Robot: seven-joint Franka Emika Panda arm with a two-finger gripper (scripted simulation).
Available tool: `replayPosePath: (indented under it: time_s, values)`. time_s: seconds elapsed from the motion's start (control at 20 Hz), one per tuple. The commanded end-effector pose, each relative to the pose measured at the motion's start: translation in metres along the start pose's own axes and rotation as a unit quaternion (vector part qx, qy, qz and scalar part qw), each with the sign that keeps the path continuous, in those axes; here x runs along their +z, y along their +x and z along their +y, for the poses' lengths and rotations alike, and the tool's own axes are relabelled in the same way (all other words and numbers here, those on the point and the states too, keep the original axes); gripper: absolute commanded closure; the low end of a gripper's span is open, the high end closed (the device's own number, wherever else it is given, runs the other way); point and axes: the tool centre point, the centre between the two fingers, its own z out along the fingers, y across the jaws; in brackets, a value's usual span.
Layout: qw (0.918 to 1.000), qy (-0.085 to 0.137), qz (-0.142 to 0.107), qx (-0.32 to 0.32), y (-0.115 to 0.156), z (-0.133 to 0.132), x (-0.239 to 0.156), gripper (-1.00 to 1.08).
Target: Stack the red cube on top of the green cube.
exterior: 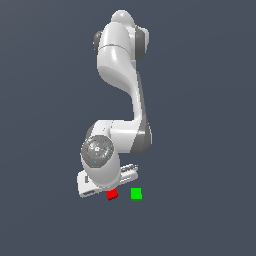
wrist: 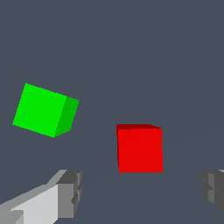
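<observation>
Red cube (wrist: 140,148) lies below the spread fingers of the gripper (wrist: 142,192), ungrasped.
Rigid and probably light, with flat, plain faces: pinch two opposite sides. Green cube (exterior: 136,194) sits just beside it, to the exterior view's right.

We see only a flat, uniform dark slate-grey ground (exterior: 45,125) filling both views, near and far, left and right alike, evenly lit with no distinct shadows.

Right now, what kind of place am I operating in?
Most likely a bare simulated test scene: a flat, featureless grey ground, one white arm with its gripper open, and only the red cube and the green cube lying apart.
</observation>
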Motion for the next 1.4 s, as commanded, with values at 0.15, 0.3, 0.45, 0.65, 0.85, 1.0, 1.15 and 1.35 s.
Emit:
replayPosePath:
  time_s: [0.15,0.3,0.45,0.65,0.85,1.0,1.15,1.35]
  values:
    - [1.0000,-0.001,0.000,-0.007,0.007,0.004,0.004,-0.92]
    - [1.0000,-0.001,-0.001,-0.009,0.009,0.005,0.005,-0.92]
    - [1.0000,-0.001,-0.001,-0.010,0.010,0.006,0.005,-0.92]
    - [0.9999,-0.001,-0.001,-0.010,0.011,0.006,0.006,-0.92]
    - [0.9999,-0.001,-0.001,-0.010,0.010,0.006,0.007,-0.92]
    - [0.9999,-0.001,-0.001,-0.010,0.010,0.006,0.014,-0.92]
    - [0.9999,-0.001,-0.001,-0.010,0.010,0.006,0.027,-0.92]
    - [0.9999,-0.001,-0.001,-0.010,0.010,0.006,0.046,-0.92]
